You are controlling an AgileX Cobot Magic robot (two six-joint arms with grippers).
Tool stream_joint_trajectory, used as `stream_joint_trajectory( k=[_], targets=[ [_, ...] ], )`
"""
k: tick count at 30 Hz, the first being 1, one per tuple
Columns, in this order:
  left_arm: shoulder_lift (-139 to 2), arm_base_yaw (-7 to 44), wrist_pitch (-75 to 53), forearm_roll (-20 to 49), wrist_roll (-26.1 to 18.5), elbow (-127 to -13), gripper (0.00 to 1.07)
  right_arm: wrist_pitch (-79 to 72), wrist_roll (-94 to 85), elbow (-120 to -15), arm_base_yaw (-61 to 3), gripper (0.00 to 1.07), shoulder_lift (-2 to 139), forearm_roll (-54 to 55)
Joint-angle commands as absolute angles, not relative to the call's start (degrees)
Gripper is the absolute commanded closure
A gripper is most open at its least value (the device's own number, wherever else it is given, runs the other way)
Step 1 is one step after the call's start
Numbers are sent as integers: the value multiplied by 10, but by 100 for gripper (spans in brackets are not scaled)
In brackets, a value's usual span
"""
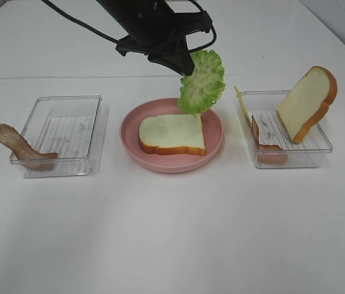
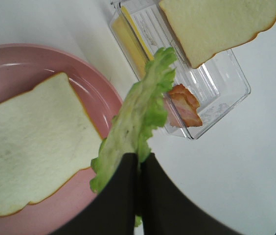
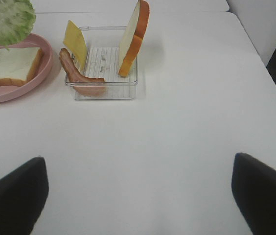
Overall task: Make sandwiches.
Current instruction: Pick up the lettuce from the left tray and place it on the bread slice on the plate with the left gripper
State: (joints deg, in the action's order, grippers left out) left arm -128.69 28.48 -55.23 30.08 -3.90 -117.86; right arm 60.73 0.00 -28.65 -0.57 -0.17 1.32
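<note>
My left gripper [image 1: 188, 66] is shut on the edge of a ruffled green lettuce leaf [image 1: 203, 82], which hangs above the far right part of the pink plate [image 1: 129, 131]. One white bread slice [image 1: 172, 133] lies flat on that plate. In the left wrist view the dark fingers [image 2: 123, 191] pinch the lettuce [image 2: 140, 112] over the plate's rim, right of the bread [image 2: 30, 147]. A second bread slice [image 1: 308, 103] leans upright in the right clear tray [image 1: 295, 153], with a yellow cheese square [image 1: 241, 104] and a bacon strip [image 1: 264, 144]. My right gripper [image 3: 138, 196] stands open and empty over bare table.
A clear tray [image 1: 62, 135] stands left of the plate, and a bacon strip [image 1: 22, 147] drapes over its left wall. The white table's far edge runs behind the trays. Black cables trail from the left arm at the top.
</note>
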Motion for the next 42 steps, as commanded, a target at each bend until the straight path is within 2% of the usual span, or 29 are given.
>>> stream_joint_trajectory(
  k=[1,6,15,18,26,27,29,30,35,42],
  targets=[
    [-1299,292,-532,321,-37,-1184,107,604,4,-285,-6,13,-9,10],
    [-1326,302,-512,356,-37,-1184,107,604,4,-285,-6,13,-9,10],
    [-1348,303,-514,350,-37,-1184,107,604,4,-285,-6,13,-9,10],
    [-1353,301,-519,322,-33,-1184,107,604,4,-285,-6,13,-9,10],
    [-1365,301,-540,219,19,-1184,107,604,4,-285,-6,13,-9,10],
    [-1365,301,-540,191,32,-1184,107,604,4,-285,-6,13,-9,10],
    [-1365,301,-540,179,40,-1184,107,604,4,-285,-6,13,-9,10],
    [-1365,301,-544,160,57,-1184,107,604,4,-285,-6,13,-9,10],
    [-1365,301,-557,145,93,-1184,107,604,4,-285,-6,13,-9,10],
    [-1366,301,-539,132,92,-1184,107,604,4,-285,-6,13,-9,10]
  ],
)
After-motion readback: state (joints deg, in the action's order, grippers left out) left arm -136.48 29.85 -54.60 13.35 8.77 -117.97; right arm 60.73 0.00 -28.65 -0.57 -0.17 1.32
